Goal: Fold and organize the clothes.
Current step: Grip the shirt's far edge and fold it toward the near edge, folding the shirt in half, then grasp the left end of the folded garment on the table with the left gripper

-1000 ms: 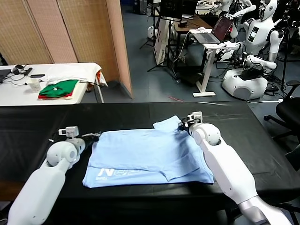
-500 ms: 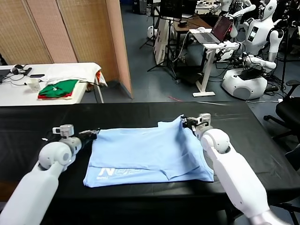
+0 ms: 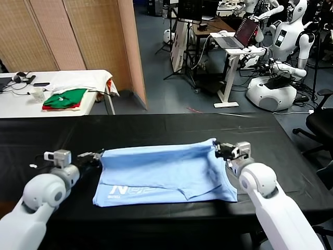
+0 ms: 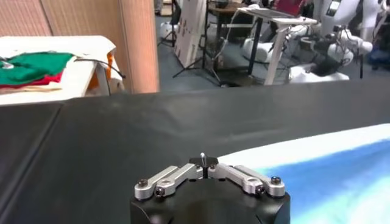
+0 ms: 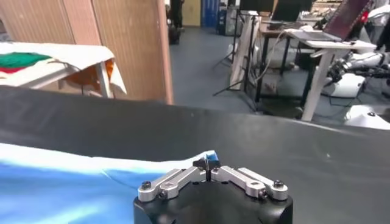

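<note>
On black bench (image 3: 156,130), centre: pale sky-blue T-shirt (image 3: 161,174), white lettering print near its 7 o'clock corner, lying mostly flat. Far edge raised and stretched taut between both hands. Left hand (image 3: 95,154) at shirt's 10 o'clock corner, pressed together, pinching fabric edge. Right hand (image 3: 217,148) at shirt's 2 o'clock corner, likewise pressed together on a small tuck of blue cloth; confirmed in right wrist view (image 5: 207,163). Handling judgement: light, soft cotton, limp, sags between grips, slides readily on bench cover, no fragility. Best held at hem or shoulder corners, both at once, tension kept even to avoid bunching. Green-and-red folded garments (image 3: 65,98) at 10 o'clock on white side table (image 3: 21,104), well apart.
</note>
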Controlling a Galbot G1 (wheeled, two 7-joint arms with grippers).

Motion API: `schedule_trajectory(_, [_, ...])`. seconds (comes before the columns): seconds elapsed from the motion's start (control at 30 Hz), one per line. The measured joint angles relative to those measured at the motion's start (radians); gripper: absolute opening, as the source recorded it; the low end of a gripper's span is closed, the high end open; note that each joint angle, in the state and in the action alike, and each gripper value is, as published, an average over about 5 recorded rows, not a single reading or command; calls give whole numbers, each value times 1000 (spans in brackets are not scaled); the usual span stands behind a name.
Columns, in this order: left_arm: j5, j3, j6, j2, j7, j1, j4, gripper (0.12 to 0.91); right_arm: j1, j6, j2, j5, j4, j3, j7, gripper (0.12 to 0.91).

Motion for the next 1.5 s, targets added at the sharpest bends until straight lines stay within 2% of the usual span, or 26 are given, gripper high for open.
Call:
schedule_trajectory(0.13, [15, -11, 13, 4, -3, 38, -26, 147, -74, -3, -6, -26, 65, 13, 13, 141])
schedule_trajectory(0.33, [57, -30, 26, 0, 3, 91, -49, 147, -159, -3, -18, -80, 127, 30, 9, 141])
schedule_trajectory(0.73, [122, -50, 7, -44, 15, 196, -52, 147, -259, -3, -4, -108, 147, 50, 4, 141])
schedule_trajectory(0.83, [129, -47, 8, -53, 17, 205, -52, 147, -268, -3, 0, -108, 149, 55, -9, 142])
schedule_trajectory(0.93, [145, -46, 11, -62, 33, 213, -56, 159, -281, -3, 0, -105, 161, 68, -40, 182])
schedule_trajectory(1.03, [165, -55, 12, -72, 49, 225, -71, 269, -293, -3, 1, -88, 180, 89, -62, 323])
schedule_trajectory(1.1, [170, -67, 12, -80, 52, 233, -86, 399, -297, -3, 3, -64, 196, 109, -64, 454])
schedule_trajectory(1.3, [140, -102, -15, -113, 54, 221, -134, 768, -267, 60, 21, -14, 197, 155, -27, 813])
schedule_trajectory(1.4, [123, -97, -38, -132, 50, 192, -127, 879, -226, 88, 38, -13, 157, 147, -4, 893])
schedule_trajectory(1.5, [106, -80, -47, -150, 50, 156, -98, 903, -183, 92, 55, -13, 110, 129, 9, 905])
